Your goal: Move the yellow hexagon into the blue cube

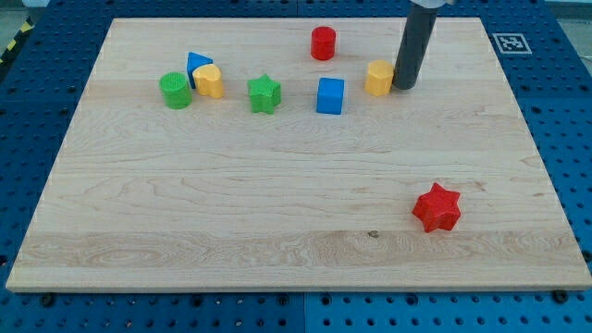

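Observation:
The yellow hexagon (379, 79) sits on the wooden board near the view's top, right of centre. The blue cube (330, 96) stands a short way to its left and slightly lower, with a small gap between them. My tip (405, 86) is at the hexagon's right side, touching or almost touching it. The dark rod rises from there to the view's top edge.
A red cylinder (323, 43) stands above the blue cube. A green star (265, 94), a yellow block (209, 82), a blue triangular block (196, 65) and a green cylinder (175, 91) lie at the upper left. A red star (437, 207) lies at the lower right.

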Tool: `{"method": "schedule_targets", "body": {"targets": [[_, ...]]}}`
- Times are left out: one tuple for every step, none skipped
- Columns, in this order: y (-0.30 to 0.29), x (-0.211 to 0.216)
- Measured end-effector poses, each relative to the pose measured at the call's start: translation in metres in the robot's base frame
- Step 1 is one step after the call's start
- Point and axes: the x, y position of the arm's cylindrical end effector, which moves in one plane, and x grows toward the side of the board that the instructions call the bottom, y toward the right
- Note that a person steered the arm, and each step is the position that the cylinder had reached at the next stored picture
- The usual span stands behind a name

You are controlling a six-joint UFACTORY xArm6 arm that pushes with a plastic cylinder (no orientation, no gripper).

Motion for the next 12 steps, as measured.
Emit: {"method": "schedule_targets", "body": {"targets": [[-0.015, 0.000], [-0.027, -0.001], [-0.039, -0.009], [-0.055, -0.020], [-0.070, -0.021], [-0.077, -0.022], [-0.074, -0.041], [-0.076, -0.058], [-0.096, -0.060], [-0.118, -0.060], [-0.120, -0.060], [-0.120, -0.057]]}}
